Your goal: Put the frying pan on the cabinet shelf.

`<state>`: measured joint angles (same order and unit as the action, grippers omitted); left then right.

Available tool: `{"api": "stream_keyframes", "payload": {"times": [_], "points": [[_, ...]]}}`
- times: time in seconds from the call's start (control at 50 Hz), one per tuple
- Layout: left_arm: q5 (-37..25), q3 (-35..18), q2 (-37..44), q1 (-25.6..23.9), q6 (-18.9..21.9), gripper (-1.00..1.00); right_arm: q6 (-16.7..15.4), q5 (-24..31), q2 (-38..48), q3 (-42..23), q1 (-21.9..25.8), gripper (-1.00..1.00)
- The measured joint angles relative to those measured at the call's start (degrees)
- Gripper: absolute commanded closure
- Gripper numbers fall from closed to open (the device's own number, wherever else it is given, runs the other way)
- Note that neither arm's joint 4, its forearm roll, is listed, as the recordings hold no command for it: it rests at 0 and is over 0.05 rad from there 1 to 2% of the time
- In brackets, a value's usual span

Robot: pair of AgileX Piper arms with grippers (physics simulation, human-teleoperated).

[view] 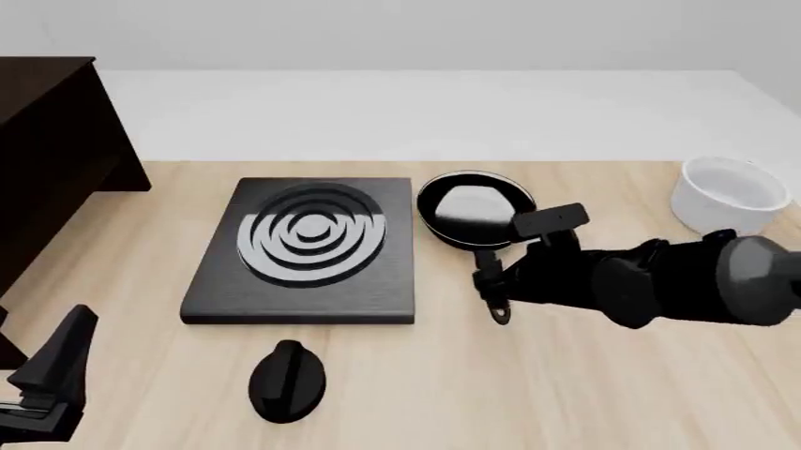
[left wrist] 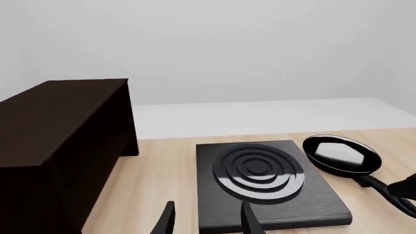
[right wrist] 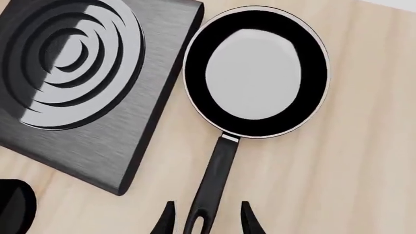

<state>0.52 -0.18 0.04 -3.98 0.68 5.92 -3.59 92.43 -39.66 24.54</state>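
Setting: a pale wooden table seen from the arms' side; a white wall behind it; all rendered in simulation.

Frying pan: small, round and black, lying flat on the table just right of the stove plate; its glossy inside holds nothing but a pale reflection; a thin silvery rim runs round it; its long slim handle points back toward the arms.

Stove plate: flat, black and square, with raised concentric rings; nothing stands on it.

Cabinet shelf: flat top of a tall, very dark brown cabinet at the far left of the table; nothing on the part in view; well apart from the pan.

White bowl: at the far right of the table, well apart from the pan; its inside is empty.

Black knob: on the table in front of the stove plate.

Right gripper: over the handle's end; its fingers are spread, one on either side of the handle, not clenched on it.

Left gripper: low at the near left of the table; fingers parted, grasping nothing.
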Motion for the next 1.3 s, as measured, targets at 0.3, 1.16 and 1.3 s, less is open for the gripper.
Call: {"api": "stream_keyframes", "payload": {"times": [0.3, 1.16, 1.3], "points": [[-0.07, 0.09, 0.01, -0.24, 0.04, -1.0, 0.32, -1.03, 4.48, -1.27, -0.14, -1.0], [-0.39, 0.11, 0.01, -1.19, 0.26, -1.0, -4.24, -2.52, 7.61, -0.99, -3.45, 1.0], [-0.46, 0.11, 0.01, -1.4, 0.35, -1.0, -6.39, -1.9, 3.73, 1.11, -5.02, 1.0]]}}
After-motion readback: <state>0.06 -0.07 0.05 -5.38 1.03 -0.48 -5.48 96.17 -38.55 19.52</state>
